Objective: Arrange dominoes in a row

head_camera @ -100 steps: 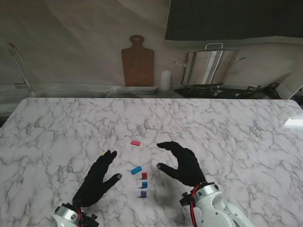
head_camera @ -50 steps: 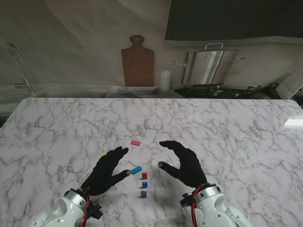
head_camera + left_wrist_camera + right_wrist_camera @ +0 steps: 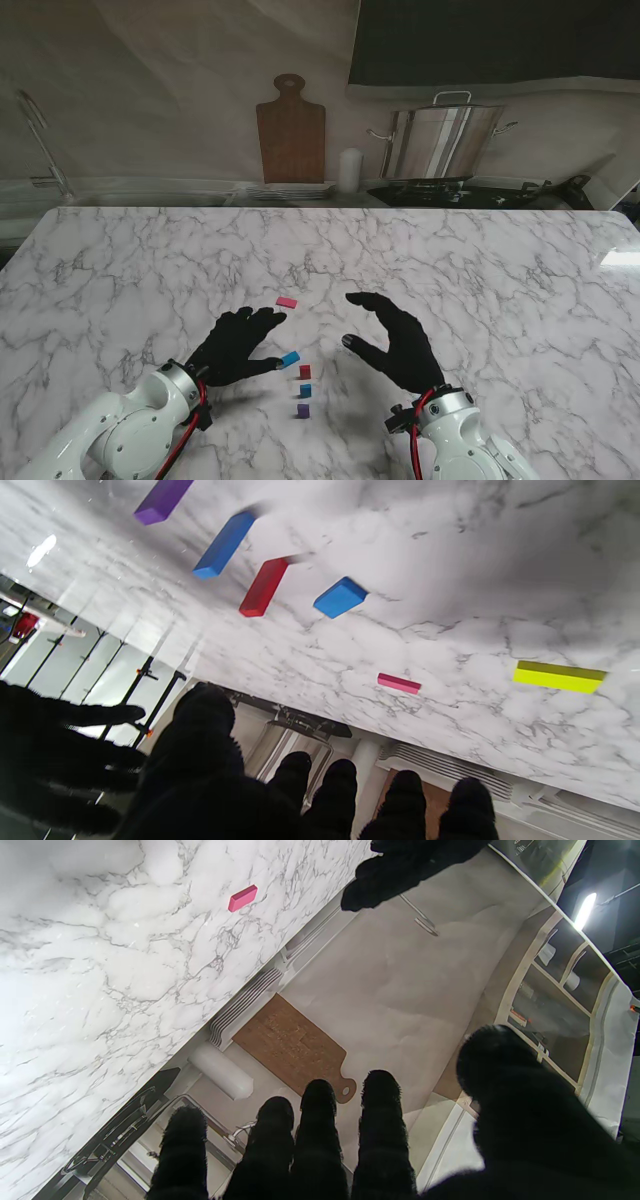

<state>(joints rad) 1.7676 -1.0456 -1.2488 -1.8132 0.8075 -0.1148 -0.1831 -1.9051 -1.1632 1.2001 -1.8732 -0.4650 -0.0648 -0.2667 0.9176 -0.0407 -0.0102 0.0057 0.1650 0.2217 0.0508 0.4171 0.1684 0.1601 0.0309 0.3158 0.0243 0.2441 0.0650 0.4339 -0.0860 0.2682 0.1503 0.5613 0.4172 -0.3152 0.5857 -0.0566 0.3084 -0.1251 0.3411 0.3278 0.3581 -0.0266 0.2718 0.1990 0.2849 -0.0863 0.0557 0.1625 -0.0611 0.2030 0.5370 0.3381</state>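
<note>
Three small dominoes stand in a short row: red (image 3: 305, 371), blue (image 3: 305, 390) and purple (image 3: 303, 410). A light blue domino (image 3: 290, 359) lies tilted just beyond the red one. My left hand (image 3: 238, 345) is open, its thumb tip right beside that light blue piece. A pink domino (image 3: 287, 302) lies flat farther from me. The left wrist view shows the light blue domino (image 3: 340, 597), the red one (image 3: 263, 586), the pink one (image 3: 398, 683) and a yellow domino (image 3: 557, 676), which the stand view hides. My right hand (image 3: 392, 340) is open and empty, right of the row.
The marble table (image 3: 500, 270) stretches wide on all sides. Behind its far edge stand a wooden cutting board (image 3: 290, 128), a white cylinder (image 3: 348, 170), a stack of plates (image 3: 290, 190) and a steel pot (image 3: 442, 140).
My left hand has moved forward and rightward to the light blue domino, now covering the yellow one in the stand view. The right hand has drifted slightly right. The dominoes have not moved.
</note>
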